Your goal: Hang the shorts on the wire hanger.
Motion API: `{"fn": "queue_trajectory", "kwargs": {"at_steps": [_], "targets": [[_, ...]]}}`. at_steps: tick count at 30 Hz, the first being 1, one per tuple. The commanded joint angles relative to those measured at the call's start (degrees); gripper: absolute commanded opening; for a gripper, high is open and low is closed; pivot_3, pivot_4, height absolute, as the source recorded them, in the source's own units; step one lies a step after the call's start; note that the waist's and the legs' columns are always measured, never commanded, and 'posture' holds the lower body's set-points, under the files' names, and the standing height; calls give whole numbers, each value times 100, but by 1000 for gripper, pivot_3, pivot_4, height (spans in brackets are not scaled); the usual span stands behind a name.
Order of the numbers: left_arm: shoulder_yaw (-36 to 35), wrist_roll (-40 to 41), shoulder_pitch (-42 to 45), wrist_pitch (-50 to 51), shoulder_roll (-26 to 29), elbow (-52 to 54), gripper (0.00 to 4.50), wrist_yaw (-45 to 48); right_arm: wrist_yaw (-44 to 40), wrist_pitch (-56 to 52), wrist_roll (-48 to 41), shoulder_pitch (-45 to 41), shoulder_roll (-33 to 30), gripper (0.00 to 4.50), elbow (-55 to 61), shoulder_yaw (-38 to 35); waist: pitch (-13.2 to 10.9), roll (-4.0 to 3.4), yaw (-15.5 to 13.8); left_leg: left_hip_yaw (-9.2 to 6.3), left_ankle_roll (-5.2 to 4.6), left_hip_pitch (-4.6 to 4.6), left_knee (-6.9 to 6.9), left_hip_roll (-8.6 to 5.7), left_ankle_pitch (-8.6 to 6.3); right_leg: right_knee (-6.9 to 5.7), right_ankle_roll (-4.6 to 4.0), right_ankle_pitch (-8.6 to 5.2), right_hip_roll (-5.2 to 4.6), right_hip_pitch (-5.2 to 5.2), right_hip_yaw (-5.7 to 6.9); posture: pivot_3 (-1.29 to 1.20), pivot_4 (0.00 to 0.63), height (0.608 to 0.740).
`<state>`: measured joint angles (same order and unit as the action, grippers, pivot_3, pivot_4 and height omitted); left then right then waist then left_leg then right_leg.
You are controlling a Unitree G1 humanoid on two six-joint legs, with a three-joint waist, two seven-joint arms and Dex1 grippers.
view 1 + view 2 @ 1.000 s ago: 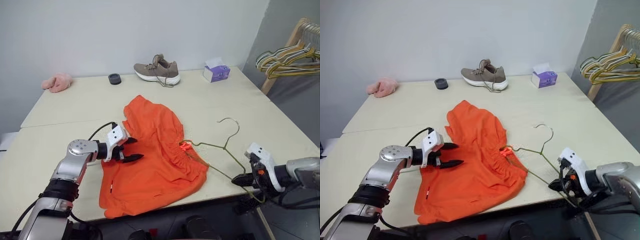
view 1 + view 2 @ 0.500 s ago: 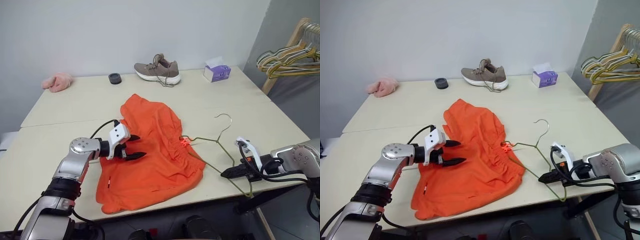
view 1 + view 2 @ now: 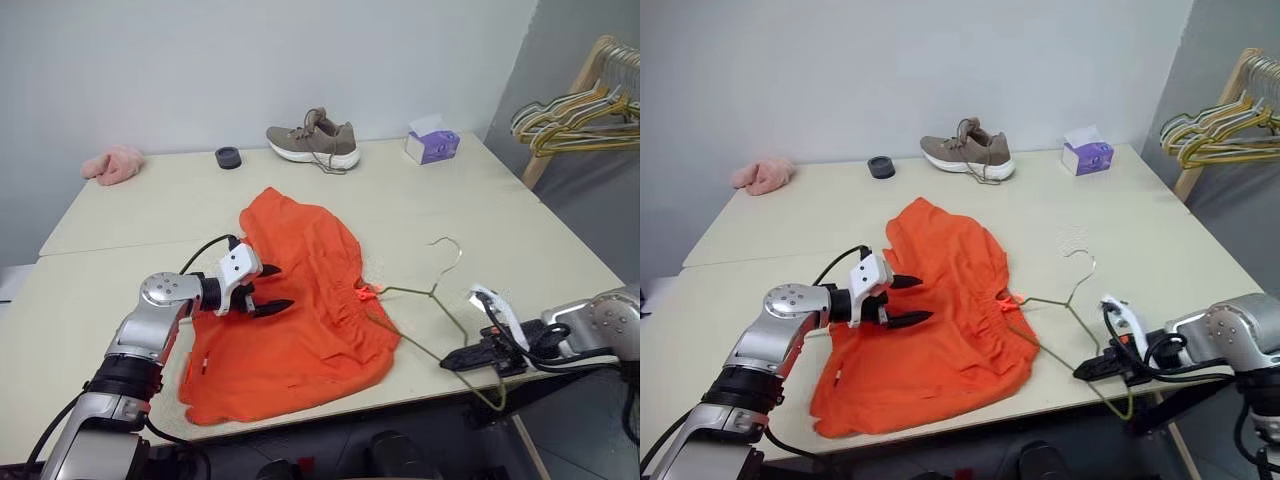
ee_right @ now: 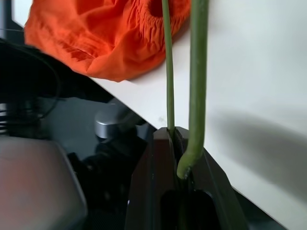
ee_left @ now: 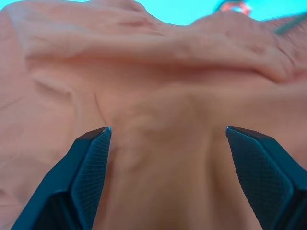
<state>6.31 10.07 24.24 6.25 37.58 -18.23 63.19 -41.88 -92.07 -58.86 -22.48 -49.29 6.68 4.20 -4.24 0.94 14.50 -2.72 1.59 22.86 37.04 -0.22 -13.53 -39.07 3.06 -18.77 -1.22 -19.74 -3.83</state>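
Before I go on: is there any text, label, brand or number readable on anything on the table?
None can be read.
Purple cardboard tissue box: any print too small to read.
Taupe knit sneaker with white sole: no legible brand.
Bright orange fabric shorts: small red tag at the waistband, unreadable.

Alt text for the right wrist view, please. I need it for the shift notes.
The right end effector is shut on the wire hanger at its bent corner, two green wires running toward the shorts, which lie bunched near the table edge.
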Motion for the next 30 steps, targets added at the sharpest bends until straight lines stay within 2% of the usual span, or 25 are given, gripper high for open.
{"fn": "queue_trajectory", "kwargs": {"at_steps": [1,5,8,13,20,24,26,30], "targets": [[-110,26,11,20,18,220,4032,-42,710,-43,-667,-225,333,0,-356,-170,0,0,-11,1,0,1,0,-1,0,0,0,0,3,0,0,-268,42,740],[-102,67,-24,81,-9,315,4032,-38,1915,-43,-1202,-485,1028,0,-1017,-623,0,1,-9,1,0,3,0,-7,0,2,-5,3,4,1,0,-269,40,740],[-70,201,-160,283,-62,568,4032,47,2502,-43,-1537,-566,1266,0,-1110,-815,0,-1,-17,2,0,4,-1,-8,0,0,-6,4,3,-1,-2,-270,39,740],[184,326,-627,611,-139,1228,4032,240,2981,-43,-1882,-602,1623,0,-781,-1059,1,-2,-18,1,0,6,-5,-5,0,1,-5,3,2,-1,3,-277,35,740],[182,335,-669,679,-170,1262,4032,267,3132,87,-1337,-988,1757,0,-845,-1386,2,-3,-19,4,-2,2,0,-7,1,-2,-2,3,8,0,-2,-276,31,740],[149,342,-594,686,-179,1227,4032,244,3392,-43,-1219,-721,1800,0,-1029,-920,4,-3,-17,3,-2,4,-4,-5,1,1,-4,4,10,-1,0,-273,30,740],[113,361,-549,748,-164,1274,4032,214,3561,-43,-1064,-683,2019,0,-1178,-933,4,-3,-16,3,-2,5,-6,-4,1,2,-4,4,10,-2,2,-265,28,740],[46,414,-548,873,-82,1412,4032,218,3979,-42,-704,-1076,2710,0,-1788,-1462,5,-7,23,10,-2,4,-5,-5,1,-7,-5,5,11,-9,-10,-262,26,740]]}}
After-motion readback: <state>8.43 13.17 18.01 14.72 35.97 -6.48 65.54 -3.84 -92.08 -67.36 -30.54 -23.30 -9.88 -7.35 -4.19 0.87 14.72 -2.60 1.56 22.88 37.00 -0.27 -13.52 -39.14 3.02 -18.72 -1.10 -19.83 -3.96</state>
